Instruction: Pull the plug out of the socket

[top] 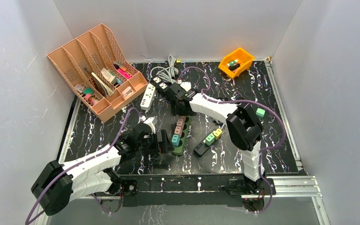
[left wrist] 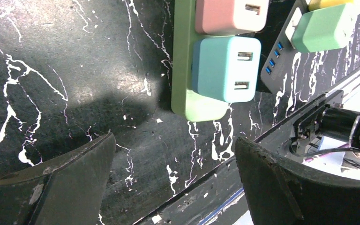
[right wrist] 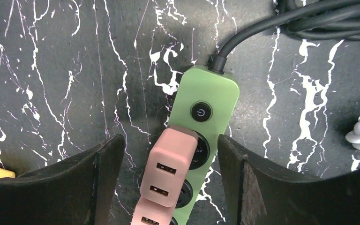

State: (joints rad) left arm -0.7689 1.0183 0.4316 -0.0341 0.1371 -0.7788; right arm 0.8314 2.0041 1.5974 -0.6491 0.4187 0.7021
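Right gripper, spread, flanks pink plug on green socket.

A file organiser is set at the back left of the table, and a small bin at the back right. Between them, at the back edge, a coiled cable is laid. Just in front of it a side strip is laid by the organiser, with a rear strip to its right. At the middle, the centre strip is laid front to back, with a row of plugs seated on it. An angled strip bearing two adapters is laid just to its right. The left gripper is placed just left of the centre strip's near end. The right gripper is held over its far end, one finger to each side.
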